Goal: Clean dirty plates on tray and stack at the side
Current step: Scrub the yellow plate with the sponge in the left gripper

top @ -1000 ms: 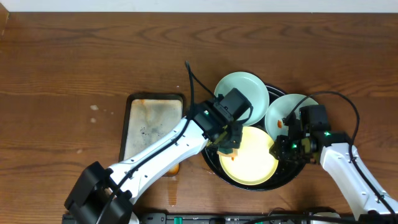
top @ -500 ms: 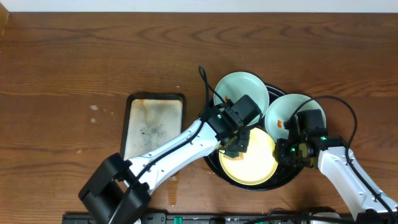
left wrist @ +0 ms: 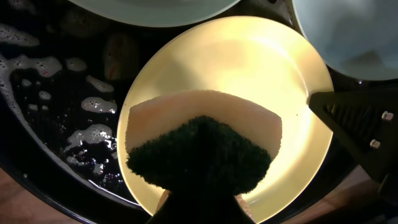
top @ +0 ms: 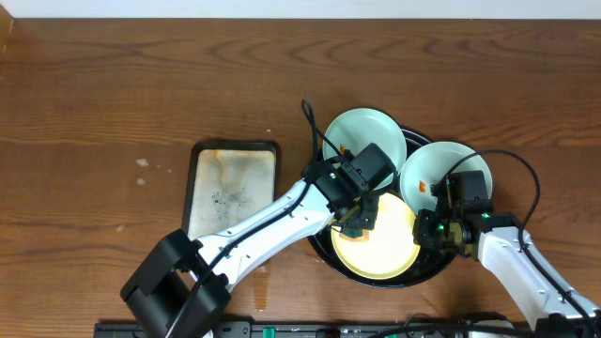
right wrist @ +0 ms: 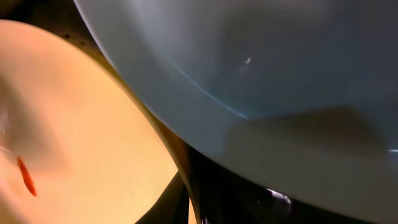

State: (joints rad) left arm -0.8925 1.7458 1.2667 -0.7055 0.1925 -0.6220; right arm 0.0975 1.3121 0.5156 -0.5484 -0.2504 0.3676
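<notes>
Yellow plate (top: 387, 249) lies at near side of black tray (left wrist: 43, 149) on bench (top: 113, 94). Far mint plate (top: 368, 133) & right mint plate (top: 434, 161) sit just behind it. Left end effector (top: 357, 218) is clenched on sponge (left wrist: 202, 146), which is at yellow plate's left side. Right end effector (top: 427, 229) is at that plate's right rim; can't tell its grip. Suds (left wrist: 93, 134) in tray.
</notes>
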